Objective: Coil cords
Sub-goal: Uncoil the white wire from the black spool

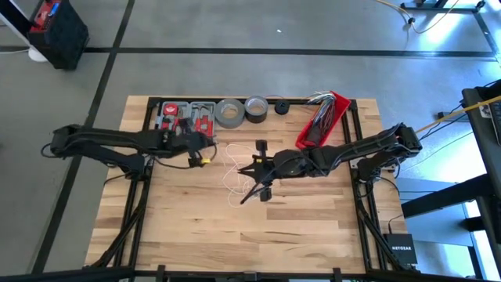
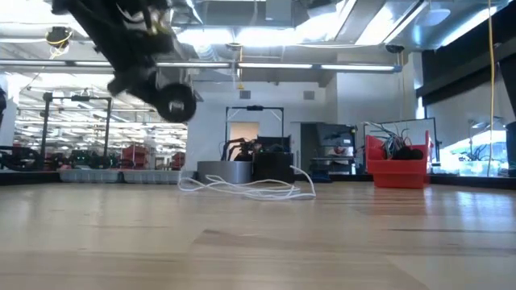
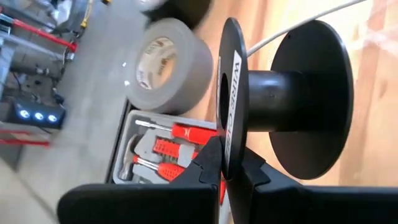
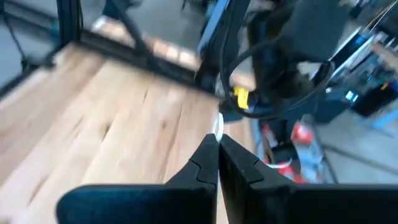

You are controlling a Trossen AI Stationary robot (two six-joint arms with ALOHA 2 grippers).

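Meanwhile the left gripper (image 3: 231,177) pinched a black spool's (image 3: 283,99) flange, the white cord (image 1: 235,174) trailing loose on the desk (image 1: 188,227) mid-way; right fingers (image 4: 208,163) pressed together, pinching the cord. Uneven slack could probably snag or slip off the spool.

L arm: reaches in from table's left edge, stretched nearly level toward centre-back. Left gripper (image 3: 225,177) at its tip, fingers (image 3: 208,163) clamped on the thin flange of a black spool (image 3: 292,99); held raised off the tabletop, as low view shows.

R arm: comes in from table's right edge, elbow bent, forearm angled toward table centre. Right gripper (image 4: 217,149) over mid-table, fingers (image 4: 202,163) pressed together, tips pointing toward L arm. Between them: the white cord.
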